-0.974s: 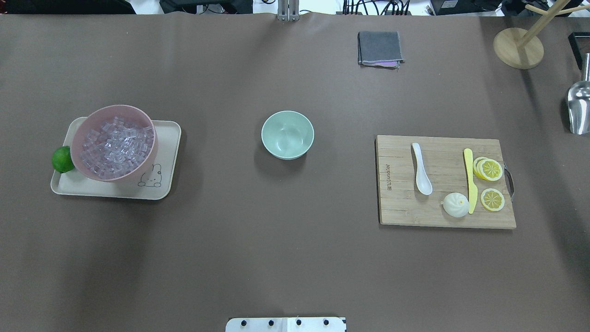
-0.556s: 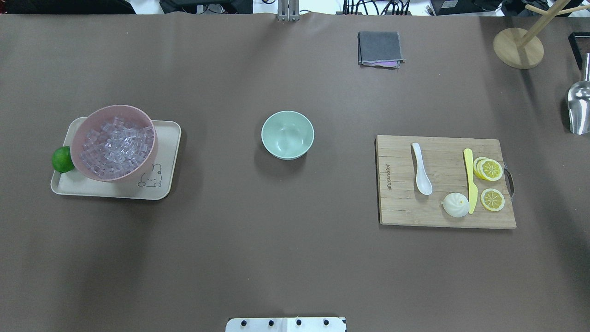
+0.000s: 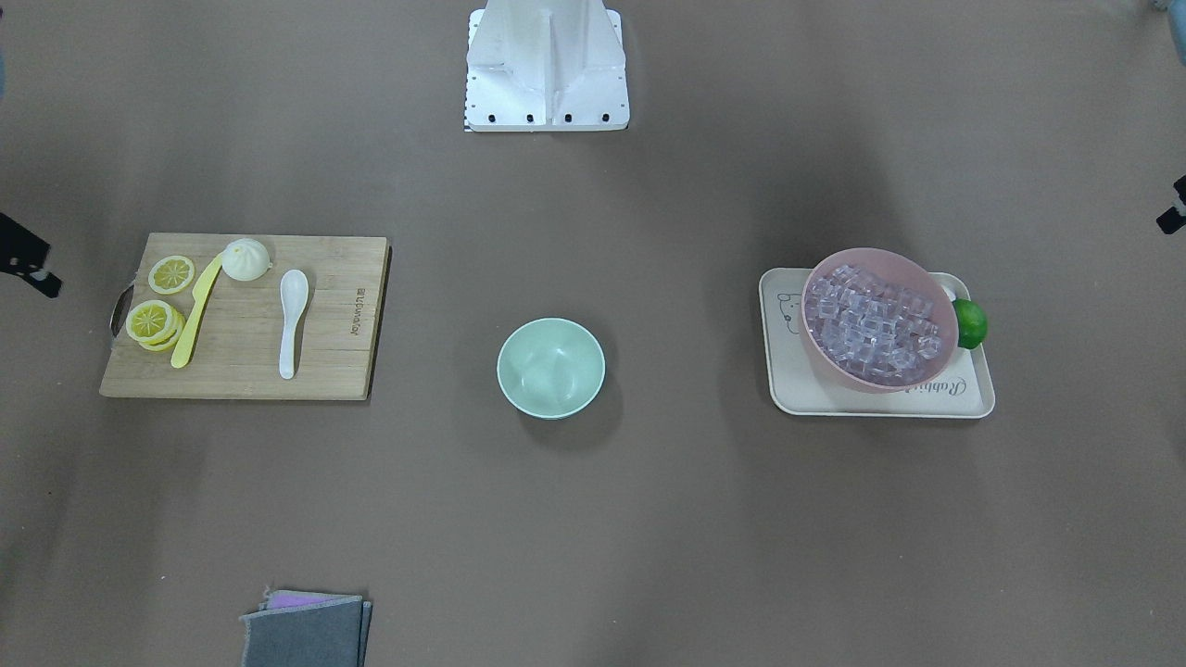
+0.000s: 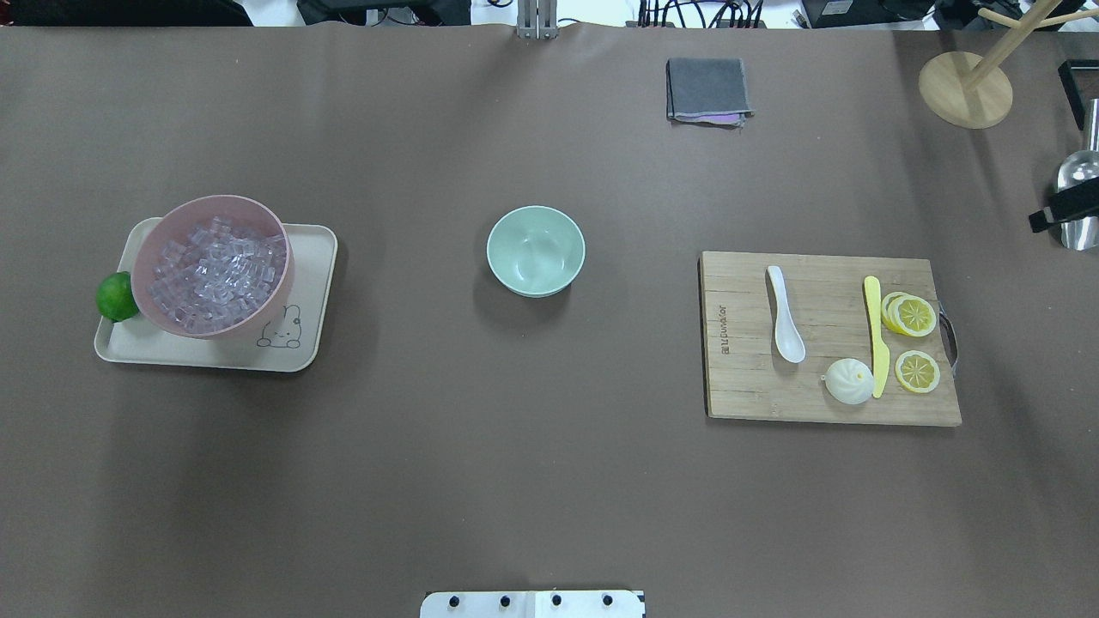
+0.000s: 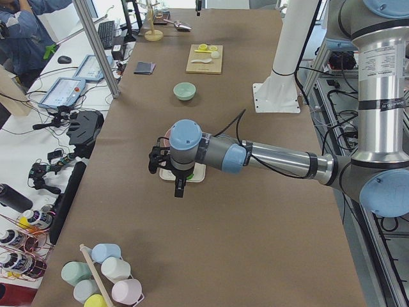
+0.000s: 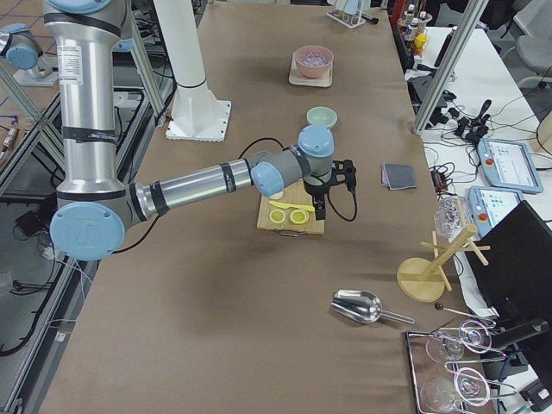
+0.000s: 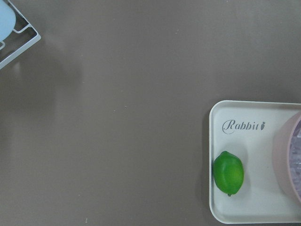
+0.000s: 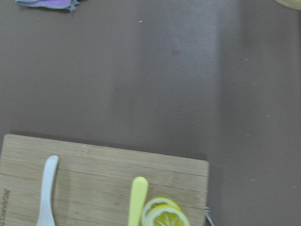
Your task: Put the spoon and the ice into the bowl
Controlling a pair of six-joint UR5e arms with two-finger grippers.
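The white spoon [image 4: 784, 316] lies on the wooden cutting board [image 4: 747, 378], also seen from the front [image 3: 291, 320] and in the right wrist view [image 8: 46, 188]. The mint-green bowl [image 4: 536, 251] stands empty at the table's middle. Clear ice cubes [image 4: 216, 272] fill the pink bowl [image 4: 258, 322] on the cream tray [image 4: 309, 257]. My right gripper [image 4: 1065, 209] shows only as a black tip at the right edge, high beside the board [image 6: 321, 205]. My left gripper [image 5: 177, 187] hangs high by the tray's outer end. I cannot tell whether either is open or shut.
A lime [image 4: 116, 296] lies on the tray beside the pink bowl. A yellow knife [image 4: 876, 335], lemon slices [image 4: 912, 316] and a white bun [image 4: 848, 381] share the board. A grey cloth [image 4: 707, 89], a wooden stand [image 4: 965, 89] and a metal scoop [image 4: 1080, 176] sit far back.
A black part of my right gripper has come into the overhead view at the right edge, over the metal scoop. The objects have not moved.
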